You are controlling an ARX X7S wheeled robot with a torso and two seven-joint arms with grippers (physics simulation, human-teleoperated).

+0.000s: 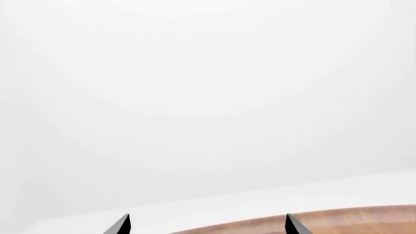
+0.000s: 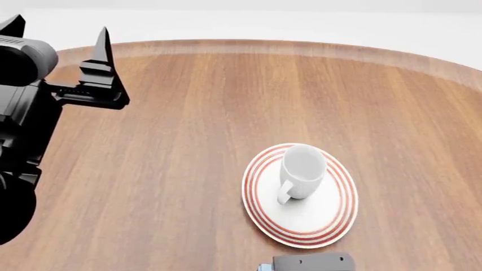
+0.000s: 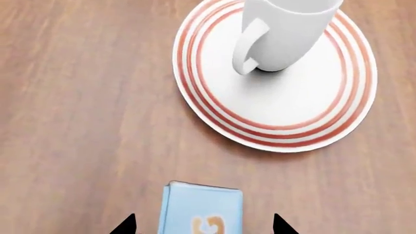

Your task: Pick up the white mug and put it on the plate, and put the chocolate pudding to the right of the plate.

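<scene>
The white mug (image 2: 303, 169) stands upright on the red-ringed plate (image 2: 316, 223), its handle toward me. The right wrist view shows the same mug (image 3: 286, 31) and plate (image 3: 286, 112) from close by. Short of the plate lies the chocolate pudding (image 3: 201, 209), light blue face up, between the tips of my right gripper (image 3: 202, 225). That gripper is open, with bare wood showing on both sides of the carton. My left gripper (image 2: 58, 31) is raised at the table's far left, open and empty. The left gripper (image 1: 206, 225) frames only the table edge and white background.
The round wooden table (image 2: 188, 113) carries the plate right of centre. Its far rim (image 2: 263, 45) curves against a white floor. A grey part of my right arm (image 2: 312, 262) shows at the head view's bottom edge, just short of the plate.
</scene>
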